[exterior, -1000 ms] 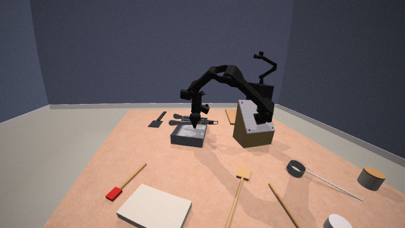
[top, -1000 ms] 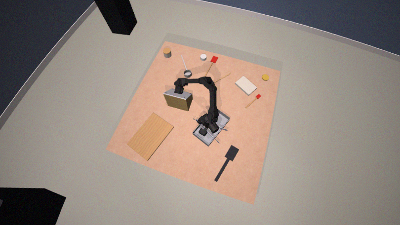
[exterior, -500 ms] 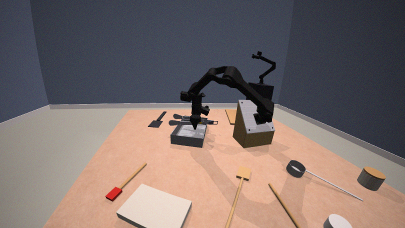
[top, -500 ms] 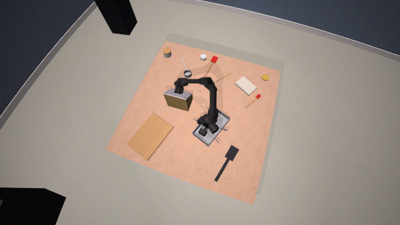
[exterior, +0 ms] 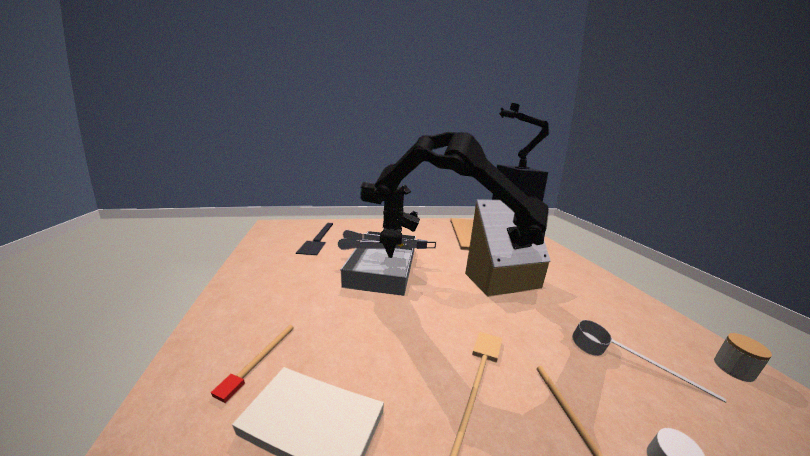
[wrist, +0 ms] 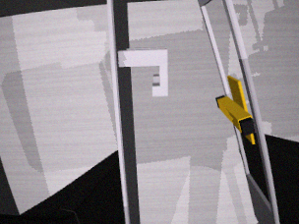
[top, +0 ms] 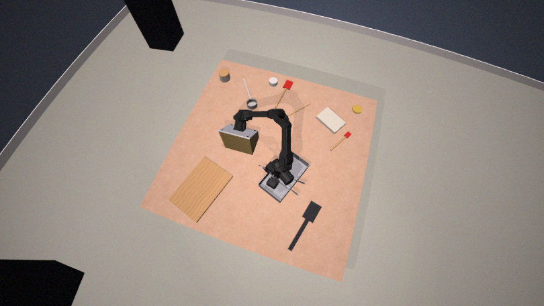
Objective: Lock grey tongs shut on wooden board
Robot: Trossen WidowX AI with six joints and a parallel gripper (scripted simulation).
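The grey tongs [top: 300,182] [exterior: 348,244] [wrist: 129,123] lie nearly level across the roasting tin [top: 302,167] [exterior: 374,281] [wrist: 64,98], scalloped tips past one long side and hinge past the other. Their arms stand apart. A yellow and black piece [wrist: 235,114] sits by the right arm in the wrist view. My gripper [exterior: 389,253] [wrist: 183,150] points straight down into the tin, about half closed, its fingers against the outer sides of both arms; it is shut on the tongs. The wooden board [top: 201,188] [exterior: 460,233] carries nothing. My wrist hides the middle of the tongs in the top view.
The arm's wedge-shaped base [top: 240,142] [exterior: 512,277] stands between tin and left table edge in the top view. A black spatula [top: 311,211] [exterior: 311,247] lies past the tips. A white block [top: 330,120] [exterior: 308,410], red-headed tools, a small strainer [top: 252,103] [exterior: 591,337] and jars lie farther off.
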